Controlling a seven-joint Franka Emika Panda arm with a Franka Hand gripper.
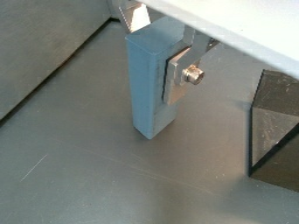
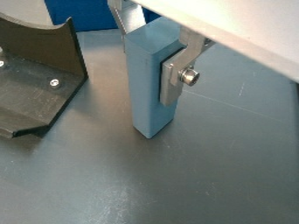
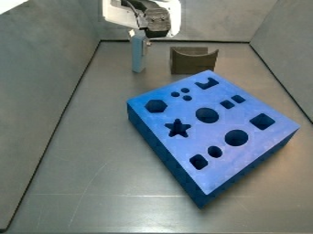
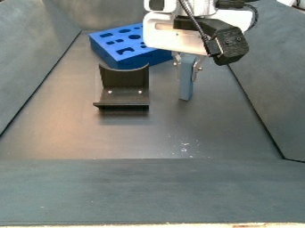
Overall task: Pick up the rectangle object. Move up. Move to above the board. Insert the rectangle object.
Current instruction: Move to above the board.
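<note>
Closest to the wrist cameras, the rectangle object (image 1: 149,83) stands upright, a pale blue bar with plain faces, its lower end at or just above the dark counter (image 1: 82,175); whether it touches cannot be told. The tool (image 1: 173,66) is clenched on the bar's upper part: in both wrist views a flat silver finger (image 2: 176,74) lies pressed against one side face, with a round screw head showing on the plate. The opposite finger is partly hidden behind the bar. The bar hangs straight, not tilted, in line with the tool.

In a side view the tool (image 3: 138,35) sits at the far end of the counter, holding the bar (image 3: 137,53) vertical, just beside the fixture (image 3: 192,58), apart from it. The board (image 3: 210,132), a bright blue slab with dark star, hexagon, circle and square holes, lies well apart from the bar, nearer that camera. From the opposite side view the bar (image 4: 186,80) stands next to the fixture (image 4: 123,89), with the board (image 4: 128,46) behind them.
</note>
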